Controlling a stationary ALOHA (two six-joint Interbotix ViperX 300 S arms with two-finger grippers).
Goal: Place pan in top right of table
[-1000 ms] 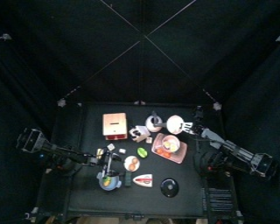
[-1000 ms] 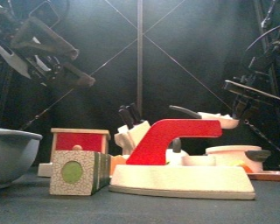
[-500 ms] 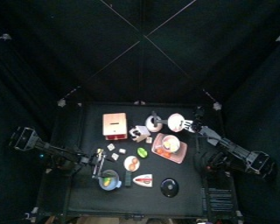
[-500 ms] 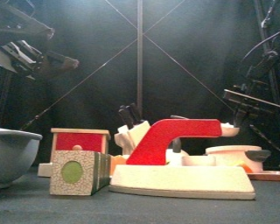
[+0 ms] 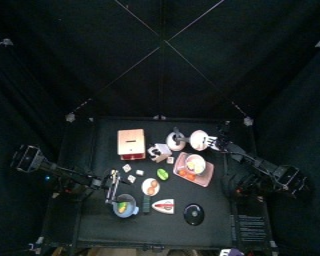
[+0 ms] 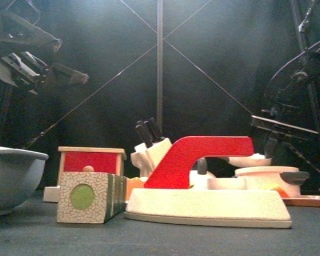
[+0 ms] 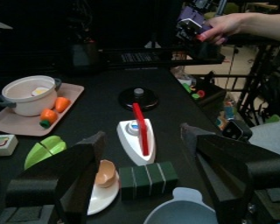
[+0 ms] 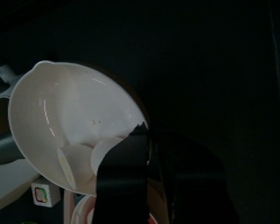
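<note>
Two arms stand over the black table (image 5: 89,225), and only the right one has anything in hand. The right gripper (image 5: 210,141) is closed on the rim of the pan (image 8: 73,122), a shallow whitish-cream bowl that shows pale round pieces inside in the right wrist view. From above, the pan (image 5: 200,139) sits toward the far right part of the cluster, just beyond the orange-brown plate (image 5: 202,177); I cannot tell whether it touches the tabletop.

The left gripper (image 7: 140,188) hangs spread wide and empty near the table's left side, above a dark green block (image 7: 146,179) and a grey bowl (image 7: 182,209) with something green and yellow inside.

In the left wrist view a pinkish tray (image 7: 67,103) carries a cream pot (image 7: 28,91) with pale pieces in it, plus a carrot (image 7: 55,108) lying beside the pot. A white iron with a red handle (image 7: 136,137) rests nearby, with a black round dish (image 7: 137,94) past it. A small white saucer (image 7: 105,188) holds something orange.

Beyond the table, a person's hand (image 7: 230,26) holds a mostly purple and white thing.
</note>
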